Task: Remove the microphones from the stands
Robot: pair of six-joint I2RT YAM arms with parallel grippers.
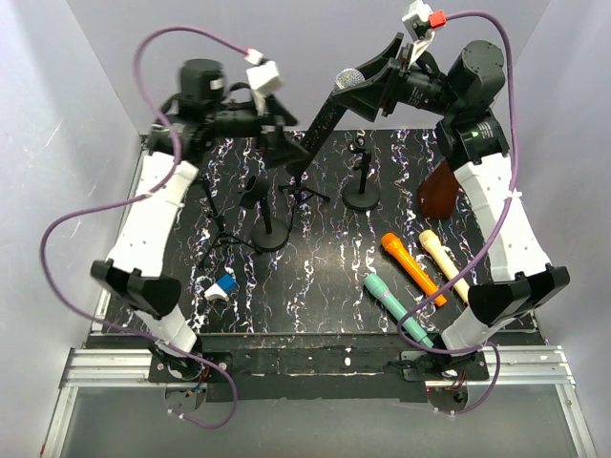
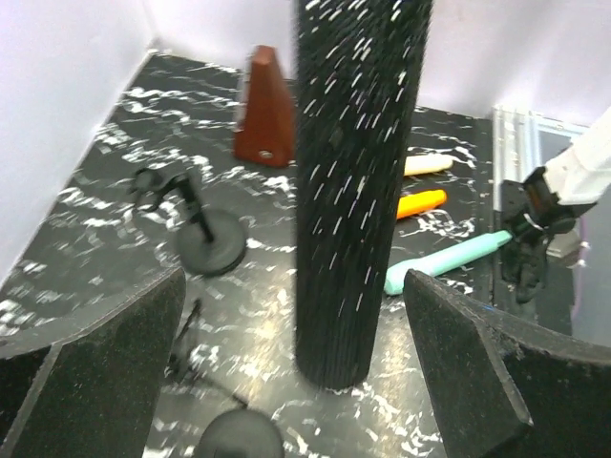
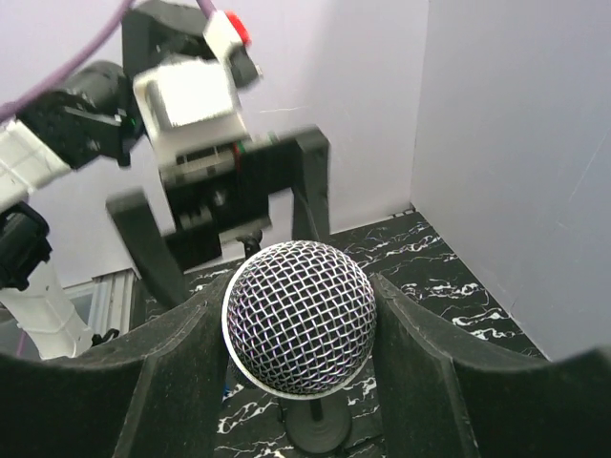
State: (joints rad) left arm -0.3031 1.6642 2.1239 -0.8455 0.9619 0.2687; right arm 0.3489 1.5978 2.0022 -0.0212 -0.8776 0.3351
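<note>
While the right tool (image 3: 301,355) pinches the microphone (image 3: 298,315) by its round wire-mesh head, high over the back of the worktop (image 1: 315,286), the left tool (image 2: 294,286) stands wide apart around the speckled black barrel, holding nothing. The barrel's lower end hangs free. A firm pinch and a slow carry would serve best, since the domed grille offers little purchase.

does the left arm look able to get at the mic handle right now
Likely yes: the left end effector is open with the black microphone between its fingers, nothing blocking its handle. The right end effector grips the mesh head.
</note>
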